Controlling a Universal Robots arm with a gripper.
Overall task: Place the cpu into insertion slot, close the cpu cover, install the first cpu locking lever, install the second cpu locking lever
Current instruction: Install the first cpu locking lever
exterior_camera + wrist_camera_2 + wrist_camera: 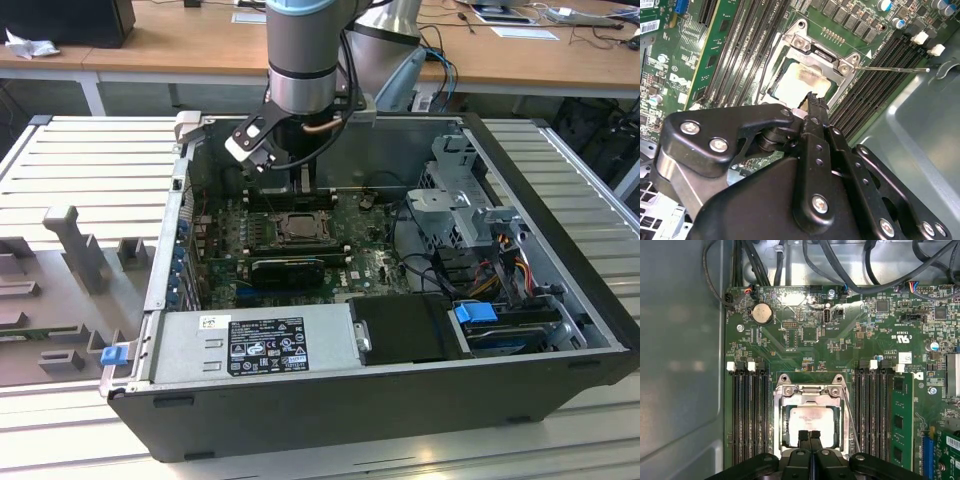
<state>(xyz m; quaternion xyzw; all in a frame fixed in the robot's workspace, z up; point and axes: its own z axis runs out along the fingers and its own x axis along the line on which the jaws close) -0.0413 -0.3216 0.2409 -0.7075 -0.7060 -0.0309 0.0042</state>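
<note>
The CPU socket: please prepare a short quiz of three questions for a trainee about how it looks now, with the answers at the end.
1. True or false: the cpu lies under the cpu cover, and its pale face shows through the cut-out.
2. In the first wrist view, the gripper is:
A. wide open around the cpu
B. shut, tips together, close to the cpu
C. shut on a cable
3. In the second wrist view, what does the thin locking lever stick out over?

Key
1. True.
2. B.
3. The black memory slots beside the socket.
</note>
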